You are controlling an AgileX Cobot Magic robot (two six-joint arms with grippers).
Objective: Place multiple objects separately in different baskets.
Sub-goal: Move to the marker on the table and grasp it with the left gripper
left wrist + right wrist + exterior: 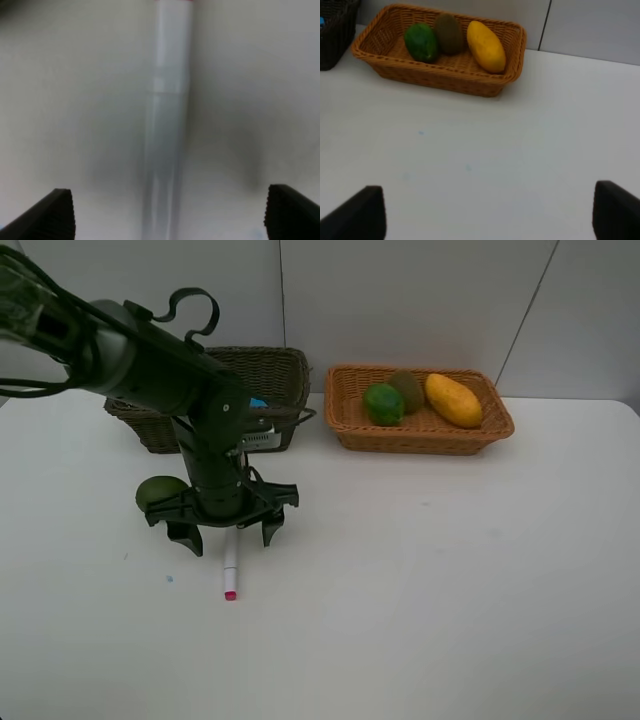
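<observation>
my left gripper spread wide, nothing held | slim white marker with pink cap flat on white table, directly under and between jaws | long axis runs crosswise to jaw gap | left arm nearer

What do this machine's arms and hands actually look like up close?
The left arm is glossy black and tube-shaped, with looping black cables along its top and a small white label near the wrist. Its left hand ends in two stubby black fingers with ridged inner faces. The right hand shows only two matching dark fingertips.
</observation>
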